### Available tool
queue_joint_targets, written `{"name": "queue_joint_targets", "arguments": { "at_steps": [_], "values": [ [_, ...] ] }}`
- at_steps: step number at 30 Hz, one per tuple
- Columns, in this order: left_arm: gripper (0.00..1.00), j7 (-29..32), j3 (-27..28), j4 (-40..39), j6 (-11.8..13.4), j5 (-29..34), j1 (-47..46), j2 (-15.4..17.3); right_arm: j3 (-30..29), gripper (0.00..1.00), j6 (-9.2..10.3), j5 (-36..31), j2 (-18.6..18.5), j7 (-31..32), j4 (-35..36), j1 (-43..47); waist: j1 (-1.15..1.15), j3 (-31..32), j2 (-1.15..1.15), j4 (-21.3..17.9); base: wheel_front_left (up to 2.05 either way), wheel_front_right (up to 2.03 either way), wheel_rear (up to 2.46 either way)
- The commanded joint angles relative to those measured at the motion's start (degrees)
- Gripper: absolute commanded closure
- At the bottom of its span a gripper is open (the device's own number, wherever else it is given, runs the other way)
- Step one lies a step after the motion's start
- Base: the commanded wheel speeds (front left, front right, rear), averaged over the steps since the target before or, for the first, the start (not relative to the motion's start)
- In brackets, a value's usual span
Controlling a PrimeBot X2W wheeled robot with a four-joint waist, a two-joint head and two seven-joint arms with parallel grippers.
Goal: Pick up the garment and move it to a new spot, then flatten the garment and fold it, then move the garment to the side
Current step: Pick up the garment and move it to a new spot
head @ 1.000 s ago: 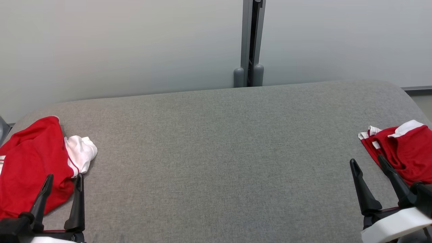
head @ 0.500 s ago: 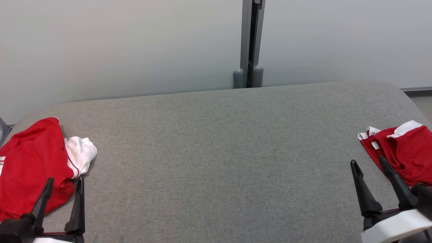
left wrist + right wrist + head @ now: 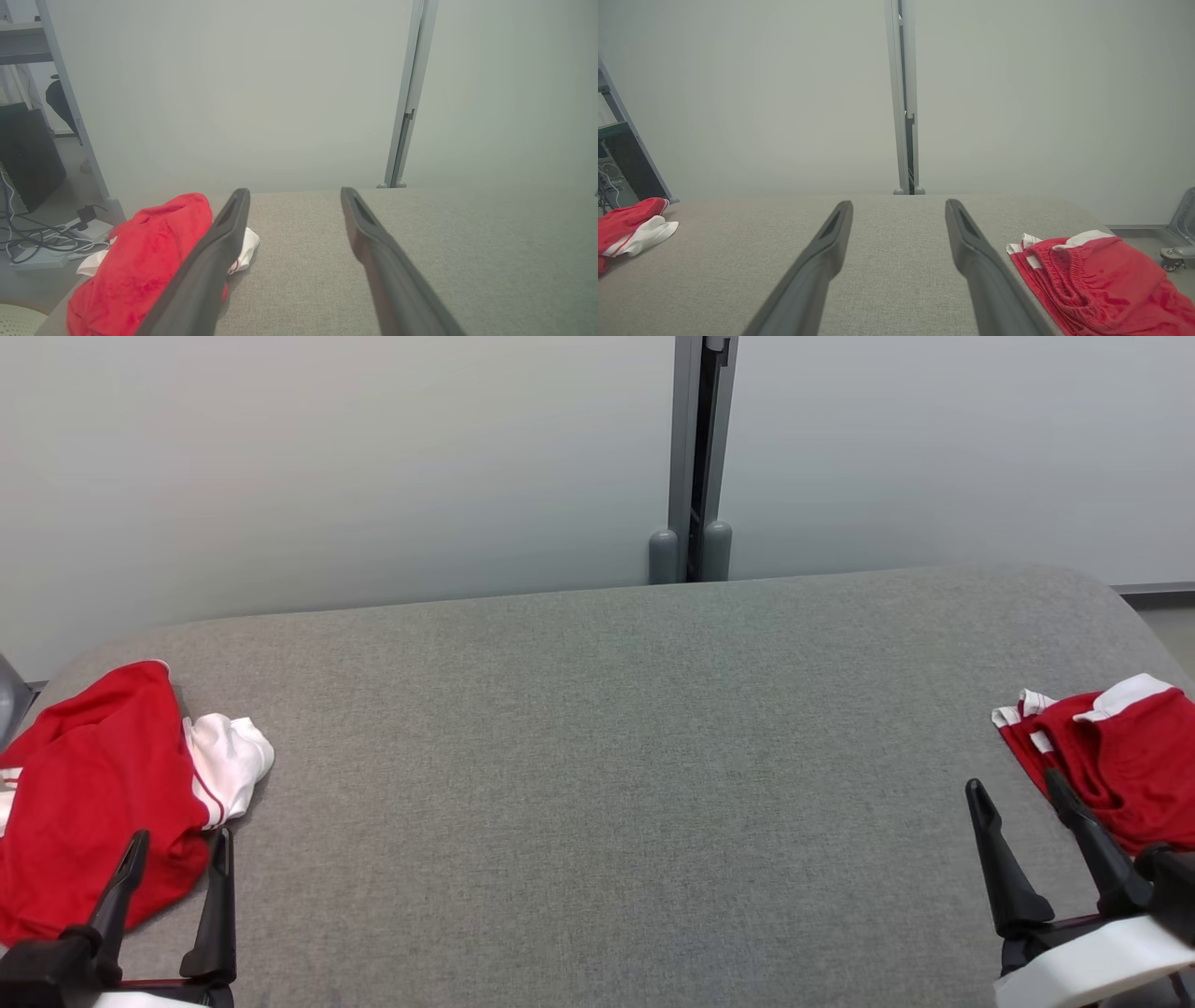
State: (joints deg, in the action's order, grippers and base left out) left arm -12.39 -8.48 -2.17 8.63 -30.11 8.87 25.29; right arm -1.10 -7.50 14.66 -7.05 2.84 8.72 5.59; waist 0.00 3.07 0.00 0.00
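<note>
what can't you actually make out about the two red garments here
- Head view: left garment, outer part cut off by the left edge, near hem behind the left pincer.
- Head view: right garment, cut off by the right edge, partly behind the right pincer.
- Both bunched up: garment type unclear.

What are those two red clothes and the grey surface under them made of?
The left red garment looks like soft, matte knit cloth: it lies limp and creased. The right red garment shows a gathered, ribbed band and fine textured weave, probably sports polyester. The grey surface seems woven upholstery fabric, with a flecked matte weave.
</note>
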Motion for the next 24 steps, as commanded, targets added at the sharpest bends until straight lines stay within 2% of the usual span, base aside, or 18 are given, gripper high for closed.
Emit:
{"name": "queue_joint_targets", "arguments": {
  "at_steps": [1,8,17,18,24],
  "values": [
    [0.0,-0.3,0.1,0.1,0.5,0.0,-0.8,0.3,0.6,0.0,0.02,0.6,-0.3,0.2,0.0,0.2,0.0,0.1,0.0,0.5,0.0,0.0,0.0],
    [0.0,-0.8,1.0,0.2,0.6,-0.5,-2.2,0.3,2.6,0.0,0.02,1.2,-0.8,0.3,0.7,-1.2,0.0,-0.1,0.0,4.7,0.0,0.0,0.0],
    [0.0,-1.6,1.8,1.2,0.7,-1.0,-3.5,-0.7,3.7,0.0,0.02,1.9,-0.4,0.4,1.0,-0.7,0.0,-0.6,0.0,16.2,0.0,0.0,0.0],
    [0.0,-1.6,1.8,1.2,0.7,-1.0,-3.5,-0.7,3.7,0.0,0.02,1.9,-0.4,0.4,1.0,-0.7,0.0,-0.6,0.0,16.2,0.0,0.0,0.0],
    [0.0,-1.9,2.2,1.8,0.3,-0.8,-3.9,-0.6,3.5,0.0,0.02,2.2,-0.1,0.2,0.8,-0.6,0.0,-0.9,0.0,23.0,0.0,0.0,0.0]
  ]
}}
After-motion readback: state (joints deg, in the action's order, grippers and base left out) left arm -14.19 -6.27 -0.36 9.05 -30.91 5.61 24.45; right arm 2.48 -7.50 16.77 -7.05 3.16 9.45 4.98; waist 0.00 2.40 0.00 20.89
